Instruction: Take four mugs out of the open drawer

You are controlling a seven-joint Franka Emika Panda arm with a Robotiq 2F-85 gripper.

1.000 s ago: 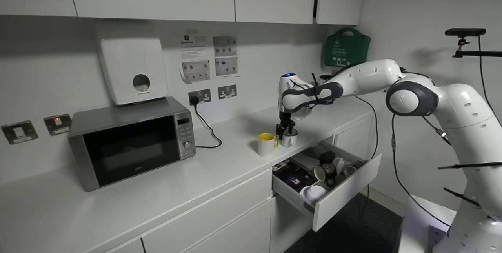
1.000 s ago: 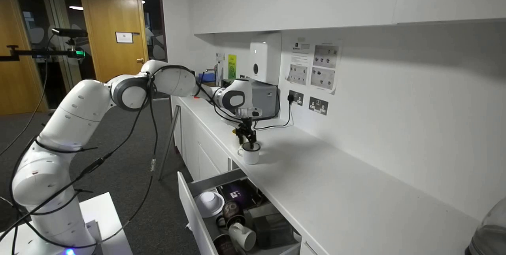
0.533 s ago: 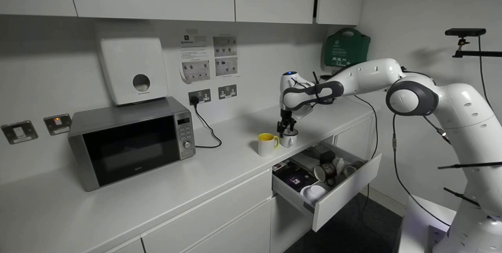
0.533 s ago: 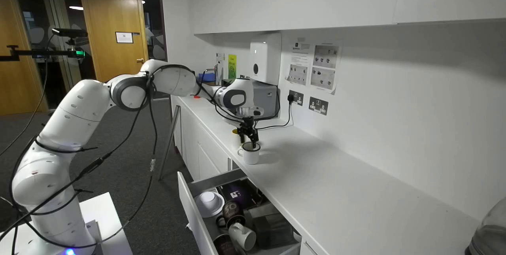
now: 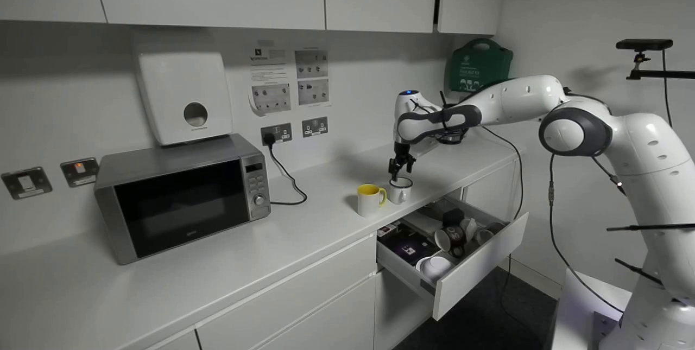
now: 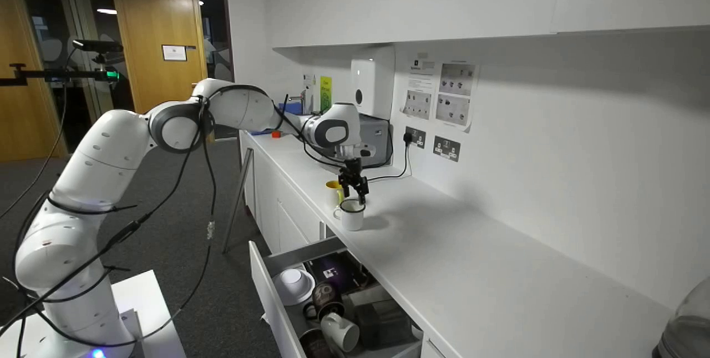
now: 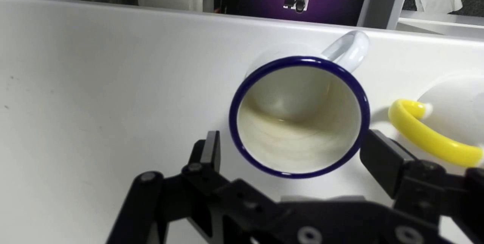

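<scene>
A long white counter (image 5: 304, 236) spans the scene, with a white robot arm (image 5: 505, 103) reaching over it. Below the counter's front edge the drawer (image 5: 483, 266) stands pulled open. The microwave (image 5: 179, 206) sits on the counter with its door shut. Inside the drawer lies a dark box (image 6: 339, 273) printed with purple. The gripper (image 7: 292, 137) points down over the counter, its jaws spread wide and released.

In the drawer, as seen in an exterior view, are a dark patterned mug (image 6: 327, 297), a white mug (image 6: 340, 331) tipped on its side, and a second dark mug (image 6: 314, 342) only partly in view. The yellow-handled mug (image 5: 368, 203) stands upright on the counter, outside the jaws and just beside the blue-rimmed mug (image 7: 298, 117), which also stands upright there, under the gripper. In the wrist view the blue-rimmed mug's mouth lies between the two fingers (image 7: 383, 157), most of it beyond their tips toward the drawer, its handle on the drawer side. A strip of counter shows between the rim and one finger. The other finger, on the yellow-handled mug's side, overlaps the rim's edge there; whether they touch I cannot tell.
</scene>
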